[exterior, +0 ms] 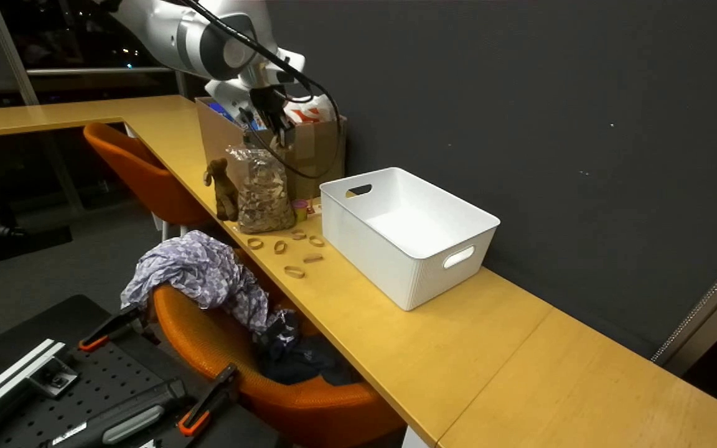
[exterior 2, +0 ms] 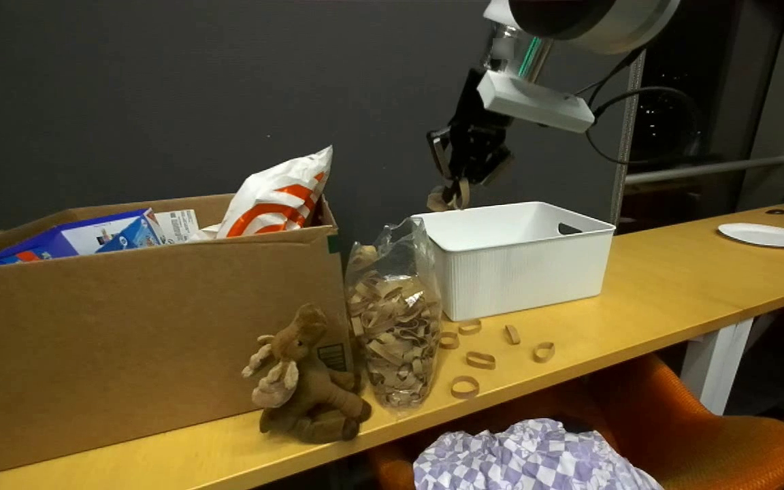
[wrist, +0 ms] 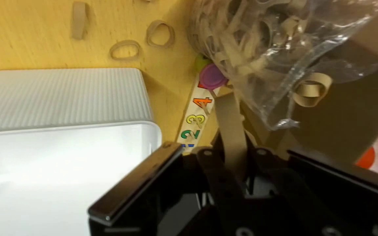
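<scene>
My gripper is shut on tan rubber bands, which hang in loops from its fingertips. In the wrist view, one tan band sticks up between the fingers. The gripper hovers above the tabletop, by the open top of a clear plastic bag packed with similar bands. Beside the bag stands a white bin with handle cutouts; its visible inside is bare white. Several loose bands lie on the table in front of the bin, one loose band standing on edge. Another loop shows near the bag's mouth.
A cardboard box with packages stands behind the bag. A brown plush moose sits at the table edge. A number strip and a purple-lidded tub lie between bag and bin. Farther along is a white plate.
</scene>
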You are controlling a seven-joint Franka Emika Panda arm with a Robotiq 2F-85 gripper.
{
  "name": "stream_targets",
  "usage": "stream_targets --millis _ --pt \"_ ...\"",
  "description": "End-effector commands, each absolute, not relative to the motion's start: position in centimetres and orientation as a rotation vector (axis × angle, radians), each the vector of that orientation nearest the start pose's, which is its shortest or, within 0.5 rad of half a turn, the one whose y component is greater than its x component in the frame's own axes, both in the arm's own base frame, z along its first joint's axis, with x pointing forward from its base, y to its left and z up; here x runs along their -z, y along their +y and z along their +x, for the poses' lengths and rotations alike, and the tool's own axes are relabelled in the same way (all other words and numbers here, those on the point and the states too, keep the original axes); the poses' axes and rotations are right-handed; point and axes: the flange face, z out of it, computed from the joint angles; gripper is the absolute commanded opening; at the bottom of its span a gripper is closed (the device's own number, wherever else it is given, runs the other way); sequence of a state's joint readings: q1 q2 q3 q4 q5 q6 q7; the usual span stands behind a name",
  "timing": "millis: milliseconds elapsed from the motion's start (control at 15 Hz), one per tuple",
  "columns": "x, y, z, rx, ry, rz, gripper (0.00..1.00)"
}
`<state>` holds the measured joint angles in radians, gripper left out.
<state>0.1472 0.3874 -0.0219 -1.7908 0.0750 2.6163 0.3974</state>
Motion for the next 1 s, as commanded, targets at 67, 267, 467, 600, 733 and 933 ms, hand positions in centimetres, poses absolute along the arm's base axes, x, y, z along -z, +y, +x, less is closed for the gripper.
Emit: stream_targets --millis 67,267,467,600,733,933 --pt "-40.8 12.4 67.1 0.678 0.344 -2.916 0.02" --pt "-39.4 14.2 67.3 0.654 0.272 -2.914 0.02" --pt "-37.7 15.3 67.4 0.636 0.198 -2.926 0.02" --pt "-36.8 15.8 67.6 0.628 0.149 -2.936 0.02" --pt "-36.3 16.2 67.8 0.635 0.095 -2.940 0.02" --pt "-35.9 16.6 68.5 0.638 0.029 -2.939 0.02"
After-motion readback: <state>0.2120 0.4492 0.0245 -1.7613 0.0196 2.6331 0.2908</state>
